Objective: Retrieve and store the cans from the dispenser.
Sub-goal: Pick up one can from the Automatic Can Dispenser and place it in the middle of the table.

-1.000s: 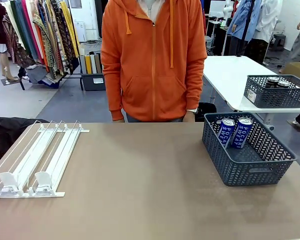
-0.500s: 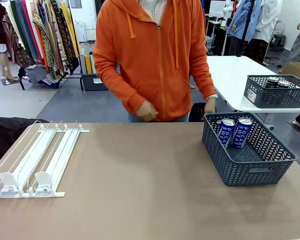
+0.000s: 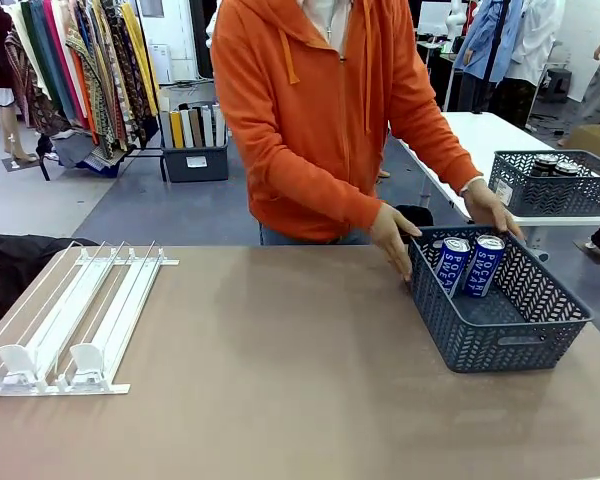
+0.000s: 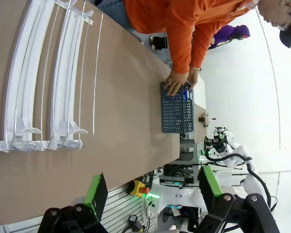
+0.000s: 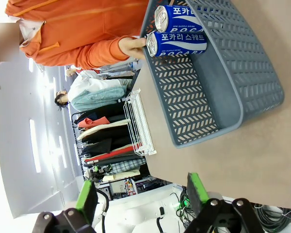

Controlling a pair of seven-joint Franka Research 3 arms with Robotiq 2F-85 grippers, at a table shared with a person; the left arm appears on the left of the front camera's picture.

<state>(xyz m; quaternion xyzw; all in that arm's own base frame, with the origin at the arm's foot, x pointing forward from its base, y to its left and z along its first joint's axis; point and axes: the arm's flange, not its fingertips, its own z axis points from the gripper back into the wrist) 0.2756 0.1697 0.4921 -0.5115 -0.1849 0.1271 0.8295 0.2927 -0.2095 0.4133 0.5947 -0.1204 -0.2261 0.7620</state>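
Note:
Two blue cans with white lettering (image 3: 469,265) (image 5: 177,30) lean against the far wall of a dark grey mesh basket (image 3: 520,340) (image 5: 233,87) at the table's right. A person in an orange hoodie holds that basket's far rim with both hands (image 3: 393,238) (image 5: 132,47). The white dispenser (image 3: 75,315) (image 4: 43,77) lies at the table's left with its lanes empty and its stoppers at the near end. My left gripper (image 4: 150,187) hangs open above the table near the dispenser. My right gripper (image 5: 141,193) is open too, above the table beside the basket.
A second grey mesh basket (image 3: 555,185) with dark cans sits on a white table at the back right. Clothes racks (image 3: 70,70) stand behind the person. The brown table (image 3: 280,370) lies bare between dispenser and basket.
The person has leaned to the right and brought both hands from the waist onto the basket's far rim. Cans, basket and dispenser stay where they were.

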